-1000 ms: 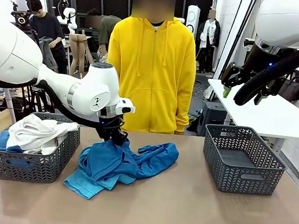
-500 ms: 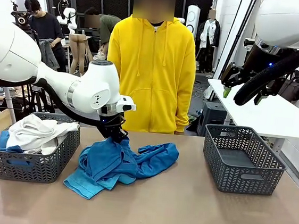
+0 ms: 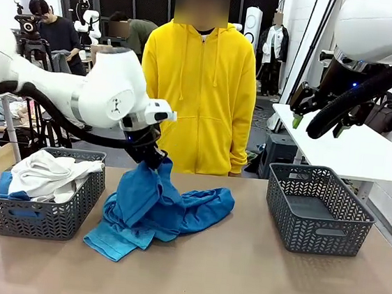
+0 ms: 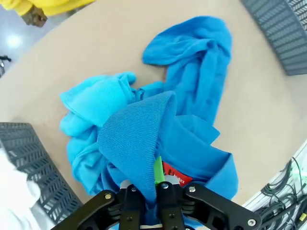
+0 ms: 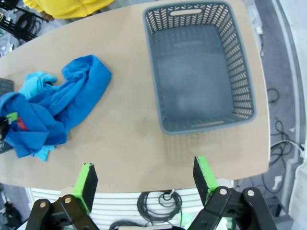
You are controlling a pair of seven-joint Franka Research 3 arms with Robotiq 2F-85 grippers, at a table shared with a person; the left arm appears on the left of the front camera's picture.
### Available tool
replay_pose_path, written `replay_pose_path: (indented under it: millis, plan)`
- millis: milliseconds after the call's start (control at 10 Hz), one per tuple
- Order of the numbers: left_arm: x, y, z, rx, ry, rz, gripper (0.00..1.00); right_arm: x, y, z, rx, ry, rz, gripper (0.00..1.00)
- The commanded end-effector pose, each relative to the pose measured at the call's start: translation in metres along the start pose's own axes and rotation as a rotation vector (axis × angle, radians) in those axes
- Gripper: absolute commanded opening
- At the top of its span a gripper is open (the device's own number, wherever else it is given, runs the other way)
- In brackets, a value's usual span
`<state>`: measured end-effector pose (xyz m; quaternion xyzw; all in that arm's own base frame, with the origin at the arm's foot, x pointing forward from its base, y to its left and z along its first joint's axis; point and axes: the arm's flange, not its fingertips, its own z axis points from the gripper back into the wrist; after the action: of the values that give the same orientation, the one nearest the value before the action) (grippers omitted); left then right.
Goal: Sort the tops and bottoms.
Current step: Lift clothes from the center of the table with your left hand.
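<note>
Two garments sit tangled on the table [image 3: 252,279], a little toward 9 o'clock from its middle. Nearest the robot's edge, the turquoise garment [image 3: 107,240] pokes out at 7 o'clock of the heap, flat on the tabletop. On top of it and spreading toward 3 o'clock is the royal blue garment [image 3: 200,207], most of it lying on the table, one fold drawn up into a peak.

And there's the grip: the left hand [image 3: 154,158] is clenched on that peak, at 12 o'clock of the heap. From the left wrist, the left hand [image 4: 147,186] has its fingers pinched tight on a ribbed edge of the royal blue garment [image 4: 192,96], with a red label [image 4: 171,173] just beside them and the turquoise garment [image 4: 91,103] bunched farther out.

At 9 o'clock of the heap stands the left basket [image 3: 41,220], with the white garment [image 3: 46,170] piled in it over a bit of blue cloth. At 3 o'clock, well apart, stands the right basket [image 3: 316,233].

Up high at 2 o'clock hangs the right hand [image 3: 318,121], released, pads spread wide, nothing between them. From its own wrist, the right hand [image 5: 144,179] looks down on the right basket [image 5: 154,72].

Beyond the far edge stands a person in a yellow hoodie [image 3: 197,98].
</note>
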<state>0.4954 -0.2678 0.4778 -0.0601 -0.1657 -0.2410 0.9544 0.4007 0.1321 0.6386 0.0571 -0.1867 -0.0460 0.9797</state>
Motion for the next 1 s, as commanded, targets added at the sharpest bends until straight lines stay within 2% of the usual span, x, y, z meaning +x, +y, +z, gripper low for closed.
replay_pose_path:
  millis: [0,100,400,500,700,900]
  plan:
    - [-0.015,-0.005,0.045,-0.005,-0.059,-0.071,0.0,-0.004,-0.002,-0.006,0.025,-0.013,-0.013,1.0]
    - [-0.01,-0.014,0.072,0.049,-0.102,-0.095,0.0,-0.004,-0.002,-0.006,0.025,-0.013,-0.013,1.0]
    - [0.011,-0.056,0.173,0.101,-0.265,-0.182,0.0,-0.004,-0.002,-0.006,0.025,-0.013,-0.013,1.0]
    - [0.021,-0.069,0.2,0.093,-0.301,-0.191,0.0,-0.004,-0.002,-0.006,0.025,-0.013,-0.013,1.0]
    - [0.037,-0.09,0.248,0.159,-0.381,-0.179,0.0,-0.004,-0.002,-0.006,0.025,-0.013,-0.013,1.0]
    - [0.047,-0.107,0.288,0.182,-0.386,-0.148,0.0,-0.004,-0.002,-0.006,0.025,-0.013,-0.013,1.0]
